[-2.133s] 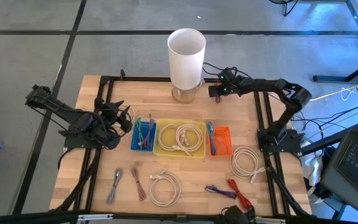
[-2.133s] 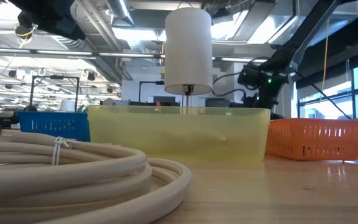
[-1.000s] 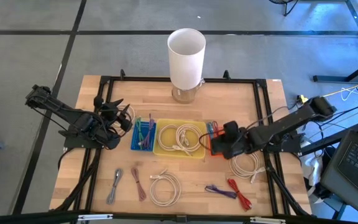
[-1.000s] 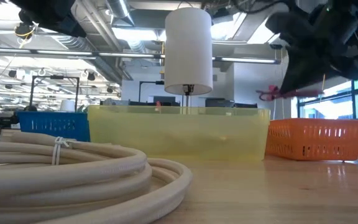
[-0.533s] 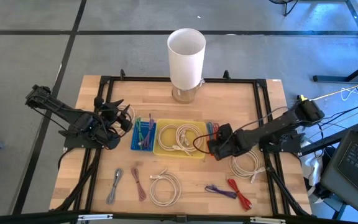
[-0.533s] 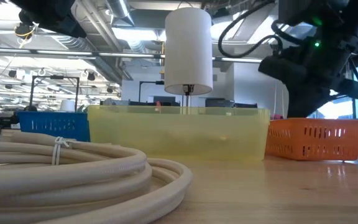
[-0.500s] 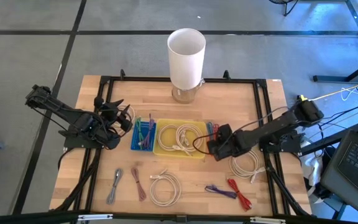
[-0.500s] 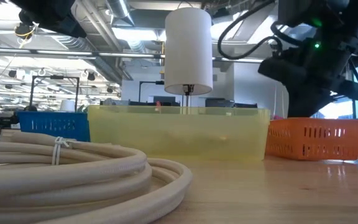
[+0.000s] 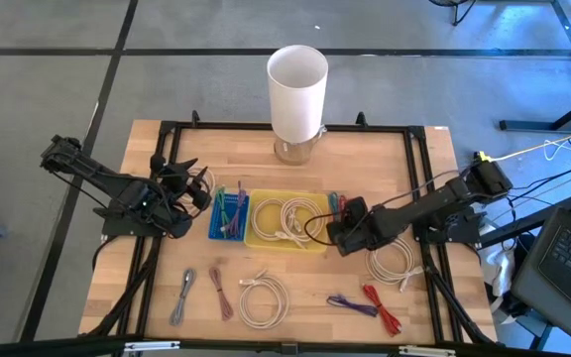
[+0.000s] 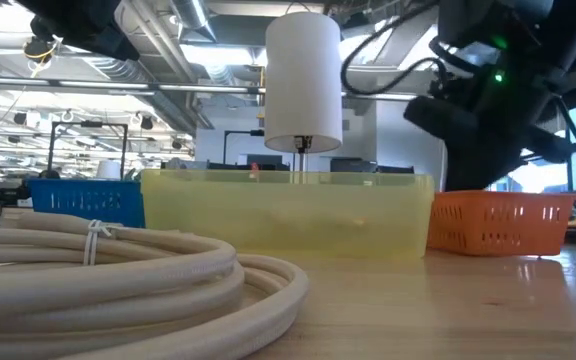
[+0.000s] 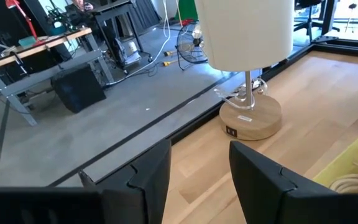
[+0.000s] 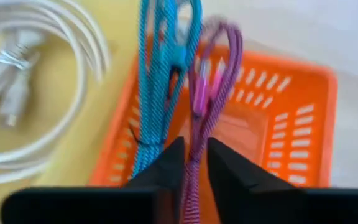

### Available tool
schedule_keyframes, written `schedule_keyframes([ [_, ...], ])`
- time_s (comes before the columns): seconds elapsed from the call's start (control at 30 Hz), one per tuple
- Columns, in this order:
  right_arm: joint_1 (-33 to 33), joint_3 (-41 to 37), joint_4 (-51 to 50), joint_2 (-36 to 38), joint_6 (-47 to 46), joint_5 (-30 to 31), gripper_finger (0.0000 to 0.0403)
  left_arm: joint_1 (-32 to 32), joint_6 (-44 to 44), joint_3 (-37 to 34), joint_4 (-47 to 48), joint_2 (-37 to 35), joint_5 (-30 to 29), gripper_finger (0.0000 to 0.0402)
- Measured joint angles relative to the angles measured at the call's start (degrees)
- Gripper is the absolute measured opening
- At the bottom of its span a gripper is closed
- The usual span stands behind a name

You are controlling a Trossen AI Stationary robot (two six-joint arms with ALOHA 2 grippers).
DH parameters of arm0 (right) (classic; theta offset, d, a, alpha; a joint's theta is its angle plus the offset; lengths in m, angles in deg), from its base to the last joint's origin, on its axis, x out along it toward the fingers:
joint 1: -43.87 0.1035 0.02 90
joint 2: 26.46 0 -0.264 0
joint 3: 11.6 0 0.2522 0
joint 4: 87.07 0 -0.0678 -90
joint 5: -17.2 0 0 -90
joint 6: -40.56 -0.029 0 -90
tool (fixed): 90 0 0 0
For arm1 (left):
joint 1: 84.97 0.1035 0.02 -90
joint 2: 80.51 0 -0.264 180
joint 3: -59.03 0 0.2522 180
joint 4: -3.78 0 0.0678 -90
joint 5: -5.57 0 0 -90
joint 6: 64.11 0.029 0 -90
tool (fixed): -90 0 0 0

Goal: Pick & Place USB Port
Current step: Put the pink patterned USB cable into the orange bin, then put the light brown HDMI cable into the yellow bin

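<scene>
Since two seconds ago your right arm has swung from the lamp at the table's far edge down to the orange basket (image 9: 357, 220), and its right end effector (image 9: 343, 234) now hovers low over that basket's near left corner. From the wrist camera its two dark fingers (image 12: 166, 163) are opening around a purple braided cable (image 12: 205, 99), which loops up out of the basket. A blue braided cable (image 12: 160, 68) lies beside it along the basket's left wall.

Your left arm waits folded at the table's left side, and its left end effector (image 9: 198, 188), fingers apart and holding nothing, points toward the lamp (image 11: 244, 37).

Next to the orange basket, the yellow tray (image 9: 262, 238) holds coiled white cable (image 9: 290, 219). Beyond it, the blue bin (image 9: 214, 232) holds several short coloured cables.

Loose on the table (image 9: 137, 288) near the front are white coils (image 9: 396, 260), a red cable (image 9: 381, 306) and another purple cable (image 9: 350, 304).
</scene>
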Motion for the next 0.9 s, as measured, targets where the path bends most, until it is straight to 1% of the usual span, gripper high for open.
schedule_keyframes([
  [0.2,0.0,3.2,-4.0,3.0,3.1,2.2,0.0155,0.0,-0.4,0.0,0.0,0.0,0.1,0.0157],
  [0.27,0.0,4.6,-5.6,3.6,4.0,2.5,0.0176,0.0,-0.4,0.0,0.0,0.0,0.1,0.0157],
  [0.37,0.0,8.1,-12.0,4.3,6.4,4.5,0.0199,0.0,-0.2,0.0,0.0,0.0,1.0,0.0157],
  [0.47,0.4,12.9,-21.6,4.4,6.6,9.7,0.0209,0.0,1.3,0.0,0.1,0.0,5.9,0.0157],
  [0.6,0.8,19.4,-34.1,4.5,6.6,18.3,0.0211,0.1,0.1,0.0,0.6,0.0,13.1,0.0157],
  [0.73,0.7,24.3,-43.6,4.5,6.6,25.0,0.0212,0.1,-0.4,0.0,2.7,0.0,20.0,0.0157],
  [0.8,0.3,25.8,-46.7,4.5,6.6,28.0,0.0212,0.5,0.2,0.0,5.2,0.0,23.5,0.0157],
  [0.83,0.1,26.2,-46.8,4.5,7.0,29.0,0.0212,0.9,1.6,0.0,6.4,0.0,25.2,0.0157],
  [0.9,-0.7,26.6,-46.5,5.1,10.8,31.0,0.0212,1.9,6.1,0.0,8.7,0.0,28.7,0.0157],
])
